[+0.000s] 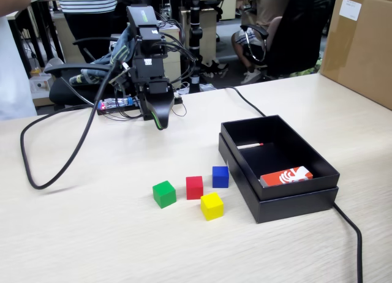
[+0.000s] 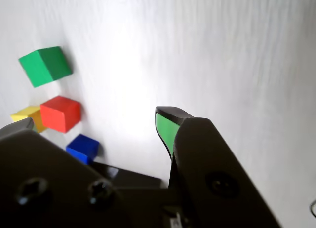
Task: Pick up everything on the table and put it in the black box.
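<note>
On the pale wood desk (image 1: 92,234), four cubes cluster at lower centre of the fixed view, below the raised end effector (image 1: 160,120); the green cube (image 1: 164,194) lies nearest. Its jaws are parted.

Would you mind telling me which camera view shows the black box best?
The fixed view: the black box appears whole there, open, with a card and a thin stick inside. The wrist view catches only a dark corner beside the blue cube.
</note>
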